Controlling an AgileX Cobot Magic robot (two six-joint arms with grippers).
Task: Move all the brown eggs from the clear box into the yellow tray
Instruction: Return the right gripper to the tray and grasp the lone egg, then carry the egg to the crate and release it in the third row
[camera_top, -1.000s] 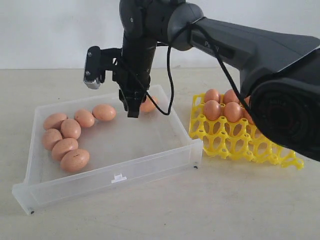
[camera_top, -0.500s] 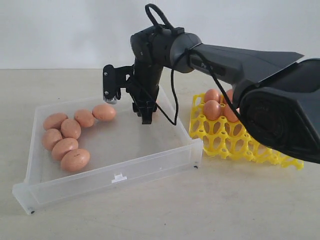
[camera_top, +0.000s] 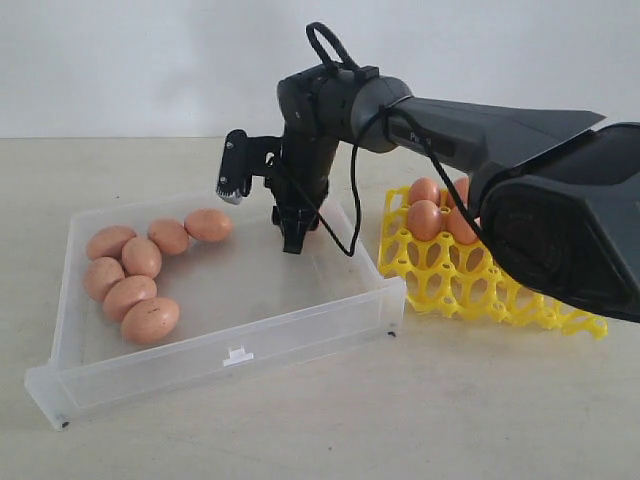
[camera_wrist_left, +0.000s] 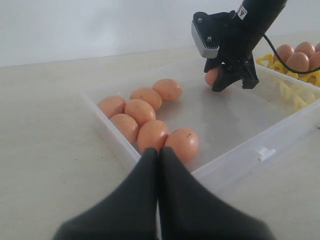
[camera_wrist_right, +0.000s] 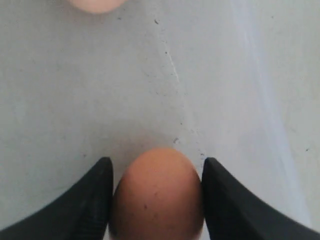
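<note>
The clear box (camera_top: 150, 375) holds several brown eggs (camera_top: 140, 257) bunched at its left end. One more brown egg (camera_wrist_right: 157, 195) lies near the box's far right wall, and my right gripper (camera_top: 293, 243) reaches down over it with a finger on each side. From the left wrist view that egg (camera_wrist_left: 212, 76) shows just behind the right gripper (camera_wrist_left: 232, 86). The yellow tray (camera_top: 470, 290) stands right of the box with several brown eggs (camera_top: 445, 215) in its back cups. My left gripper (camera_wrist_left: 159, 150) is shut and empty, hovering outside the box's near left corner.
The right arm's black cable (camera_top: 345, 215) loops beside the gripper, above the box's right wall. The box's front wall carries a small white tab (camera_top: 237, 355). Bare beige tabletop (camera_top: 330, 430) lies in front of the box and tray.
My right gripper has come down and moved right towards the box's far right wall, and its fingers now sit around the lone egg there. The other eggs have not moved.
</note>
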